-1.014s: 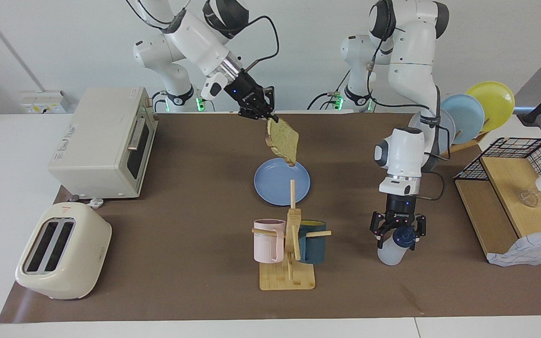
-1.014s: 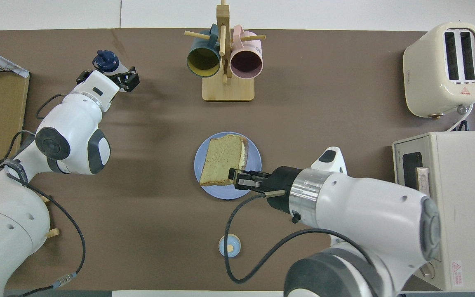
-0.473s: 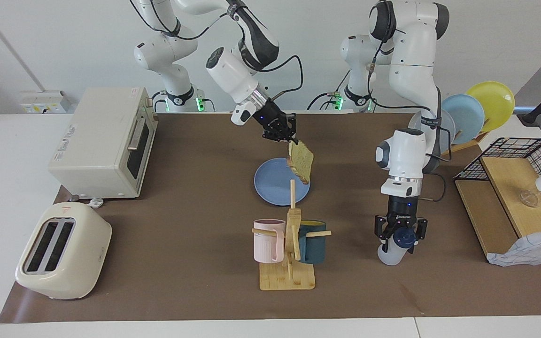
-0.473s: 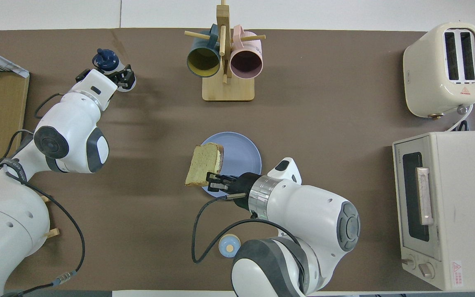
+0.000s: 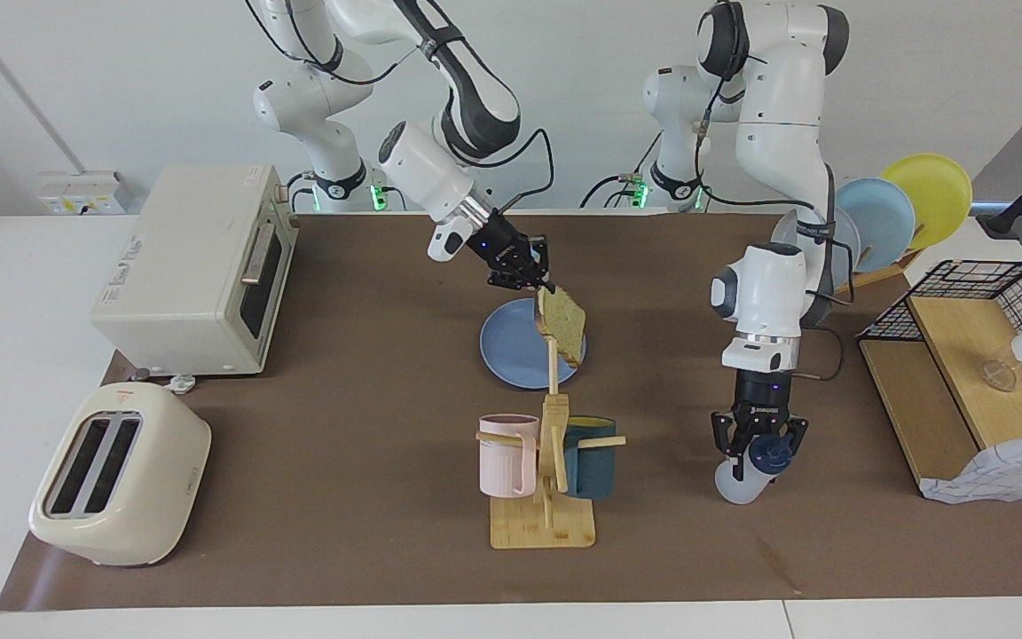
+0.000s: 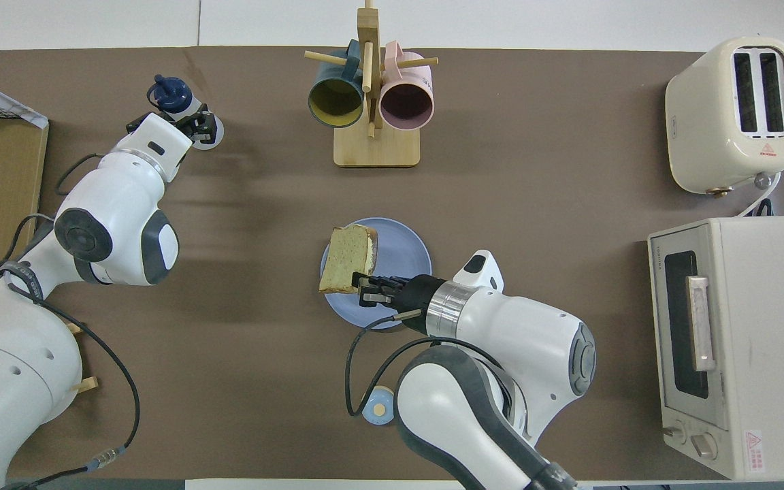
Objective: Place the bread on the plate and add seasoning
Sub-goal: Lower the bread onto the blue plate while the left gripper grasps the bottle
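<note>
While the right pincer (image 5: 539, 286) grips the bread (image 5: 562, 324) by its upper corner, the slice hangs steeply tilted in the centre of the facing view. Its long axis runs down and away from the pincer, and its lower edge is just above the blue plate (image 5: 507, 351). From overhead, the bread sits over the half of the plate toward the left arm's end, with one edge about at the rim, so the coming lay-down seems to turn on that offset. If let go as it hangs, the slice would likely flop partly off the plate. Judging by this, it needs carrying toward the plate's middle and tipping flat first.

Low in the facing view, toward the left arm's end, the left pincer (image 5: 759, 444) slants down around the neck of the seasoning bottle (image 5: 737, 484). The bottle rests on the worktop (image 5: 369, 399). I cannot tell whether that pincer has closed on it. The left arm is plainly the nearer one for the seasoning.

Apart from the bread above it, the plate is bare and flat. The mug tree (image 5: 551, 444) lines up with the bread in the facing view, but overhead shows it well apart from the plate, farther from the robots, so there is room.
</note>
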Available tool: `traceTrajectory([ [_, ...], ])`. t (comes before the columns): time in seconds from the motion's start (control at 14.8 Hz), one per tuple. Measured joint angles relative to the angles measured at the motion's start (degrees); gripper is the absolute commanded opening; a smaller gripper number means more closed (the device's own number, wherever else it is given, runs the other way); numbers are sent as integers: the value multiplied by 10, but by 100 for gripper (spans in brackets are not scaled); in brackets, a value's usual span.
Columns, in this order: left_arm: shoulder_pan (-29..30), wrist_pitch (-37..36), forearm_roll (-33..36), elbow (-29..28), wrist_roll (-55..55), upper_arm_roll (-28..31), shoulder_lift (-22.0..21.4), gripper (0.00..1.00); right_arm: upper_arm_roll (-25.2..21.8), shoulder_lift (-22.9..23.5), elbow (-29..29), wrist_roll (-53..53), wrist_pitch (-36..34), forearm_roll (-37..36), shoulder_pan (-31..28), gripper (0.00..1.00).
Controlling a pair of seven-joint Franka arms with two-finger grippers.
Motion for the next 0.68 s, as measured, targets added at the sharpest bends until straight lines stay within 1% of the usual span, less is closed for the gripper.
traceTrajectory([
  [0.41,11,-10,0,23,0,1,0,37,1,0,-1,-7,0,18,-8,0],
  [0.54,12,-35,0,36,0,1,-1,37,1,1,-2,-13,0,28,-7,0],
  [0.68,12,-76,0,52,0,1,-10,37,2,5,-3,-34,0,49,-2,0],
])
